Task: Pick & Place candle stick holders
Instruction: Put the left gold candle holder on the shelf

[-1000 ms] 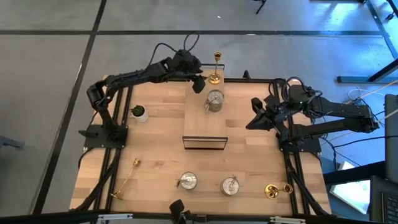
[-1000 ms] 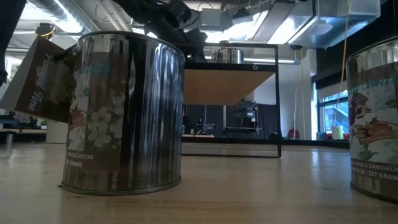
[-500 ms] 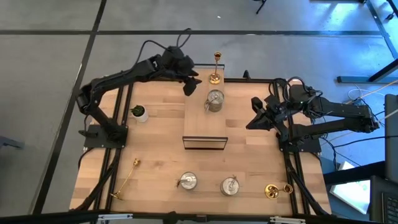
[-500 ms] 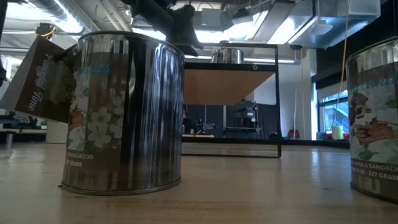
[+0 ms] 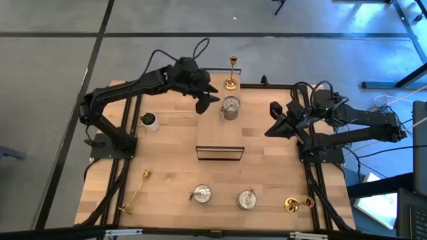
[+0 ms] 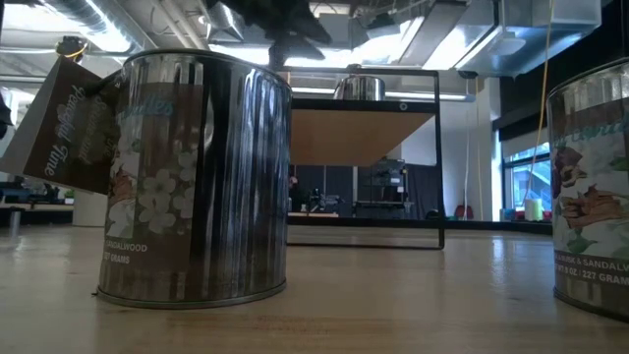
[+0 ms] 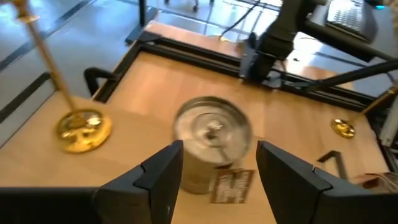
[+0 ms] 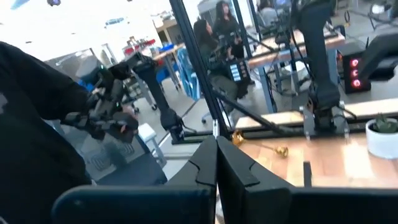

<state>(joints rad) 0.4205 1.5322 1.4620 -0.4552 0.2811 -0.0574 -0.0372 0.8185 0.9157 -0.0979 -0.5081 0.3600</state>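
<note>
My left gripper (image 5: 207,103) is open and empty, just left of a squat silver holder (image 5: 230,107) with a paper tag. In the left wrist view that silver holder (image 7: 213,142) stands beyond my open left gripper (image 7: 217,149), apart from the fingers. A slim gold candlestick (image 5: 231,73) stands upright on its round base at the far edge. Two more silver holders (image 5: 201,195) (image 5: 247,199) stand near the front edge. A gold candlestick lies on its side at the near left (image 5: 135,193) and another stands upright at the near right (image 5: 297,205). My right gripper (image 5: 270,127) is shut and empty at the right.
The far silver holder stands on a raised wooden shelf with a dark frame (image 5: 219,152) at the table's middle; the shelf also shows in the low view (image 6: 364,157). A small white pot with a green plant (image 5: 149,121) stands at the left. People sit in the room beyond (image 8: 214,31).
My left gripper has drawn away from the far upright gold candlestick, first toward the table's left edge, then toward the near edge, and now stands beside the far silver holder. Nothing on the table has moved.
</note>
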